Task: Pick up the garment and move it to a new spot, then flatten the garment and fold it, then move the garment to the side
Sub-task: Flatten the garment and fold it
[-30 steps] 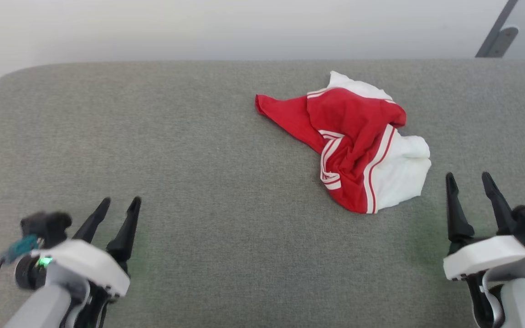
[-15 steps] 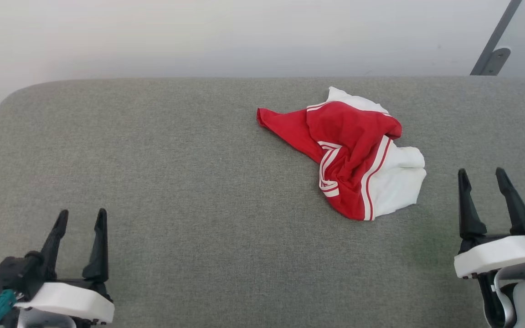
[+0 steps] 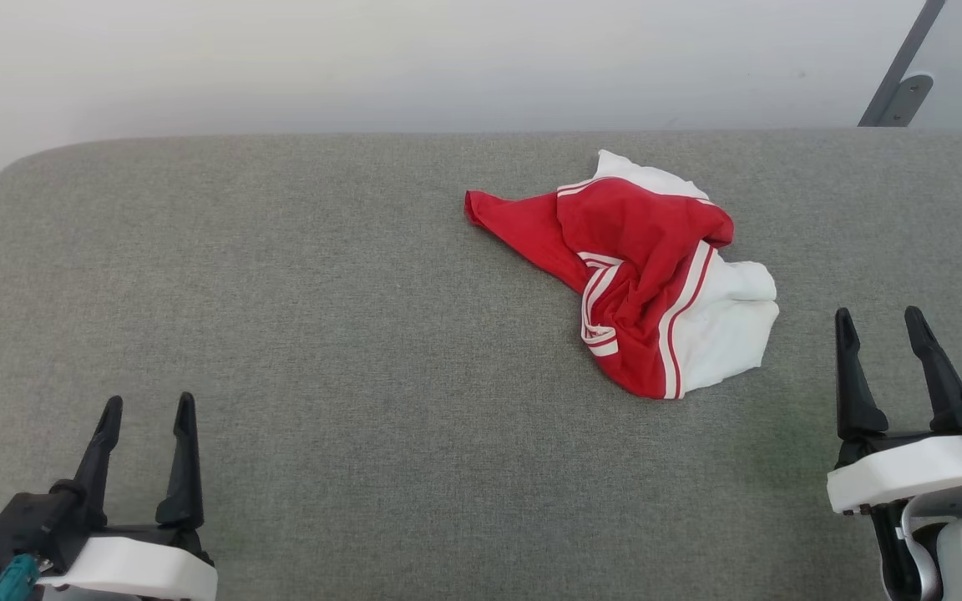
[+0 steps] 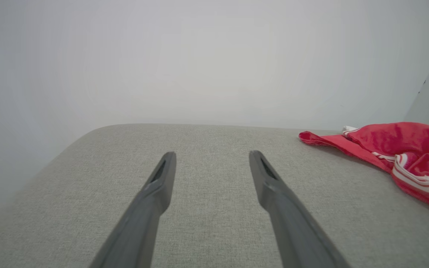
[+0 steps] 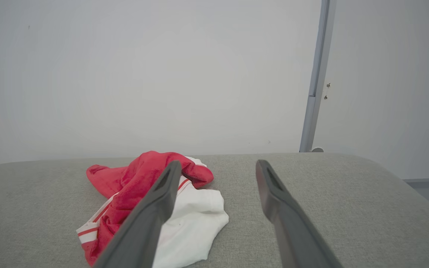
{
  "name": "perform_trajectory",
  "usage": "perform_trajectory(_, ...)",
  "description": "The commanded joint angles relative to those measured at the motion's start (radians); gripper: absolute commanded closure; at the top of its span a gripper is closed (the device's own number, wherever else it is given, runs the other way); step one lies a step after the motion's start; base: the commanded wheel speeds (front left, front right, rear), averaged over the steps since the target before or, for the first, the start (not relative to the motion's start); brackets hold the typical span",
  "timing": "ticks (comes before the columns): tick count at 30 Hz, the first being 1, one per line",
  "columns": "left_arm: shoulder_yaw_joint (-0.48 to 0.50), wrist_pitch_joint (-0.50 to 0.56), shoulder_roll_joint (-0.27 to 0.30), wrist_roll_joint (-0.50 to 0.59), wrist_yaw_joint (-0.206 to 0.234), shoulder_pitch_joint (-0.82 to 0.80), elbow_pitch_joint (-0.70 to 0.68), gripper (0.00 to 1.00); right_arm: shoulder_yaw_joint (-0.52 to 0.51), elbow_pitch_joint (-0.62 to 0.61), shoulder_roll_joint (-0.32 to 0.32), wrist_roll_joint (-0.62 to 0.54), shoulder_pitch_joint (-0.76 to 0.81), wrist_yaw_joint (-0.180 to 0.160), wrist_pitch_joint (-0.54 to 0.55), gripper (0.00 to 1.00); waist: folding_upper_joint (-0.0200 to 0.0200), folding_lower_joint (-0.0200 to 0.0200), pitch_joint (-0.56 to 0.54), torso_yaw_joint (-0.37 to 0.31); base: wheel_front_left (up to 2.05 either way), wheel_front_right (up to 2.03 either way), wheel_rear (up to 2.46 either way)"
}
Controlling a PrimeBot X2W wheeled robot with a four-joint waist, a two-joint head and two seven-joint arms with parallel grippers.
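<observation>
Crumpled red-and-white T-shirt [image 3: 644, 275] lies on the grey fabric desk [image 3: 322, 334]. Right gripper [image 3: 878, 312] is near it and left gripper [image 3: 150, 399] well apart from it, both with jaws spread and empty.

Bright even light, soft shadows, sharp

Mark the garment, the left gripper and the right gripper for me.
garment [image 3: 640, 250], head view, red crumpled middle.
left gripper [image 3: 150, 401], head view, midway between its fingertips.
right gripper [image 3: 878, 311], head view, midway between its fingertips.

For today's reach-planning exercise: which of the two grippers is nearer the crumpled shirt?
The right gripper, close to the garment; the left gripper sits far off across the grey pad.
</observation>
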Motion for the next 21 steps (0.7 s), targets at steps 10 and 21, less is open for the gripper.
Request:
perform_trajectory(10, 0.014, -0.005, -0.033, 0.027, -0.008, -0.002, -0.007, 0.00, 0.006, 0.014, -0.019, -0.004, -0.014, 0.000, 0.055, 0.00, 0.0000, 0.0000, 0.015, 0.009, 0.00, 0.00, 0.00)
perform_trajectory(21, -0.031, -0.005, -0.073, 0.015, -0.008, -0.066, 0.000, 0.00, 0.154, 0.099, -0.259, 0.047, -0.190, 0.000, 0.557, 0.00, 0.0000, 0.0000, 0.136, 0.078, 0.00, 0.00, 0.00)
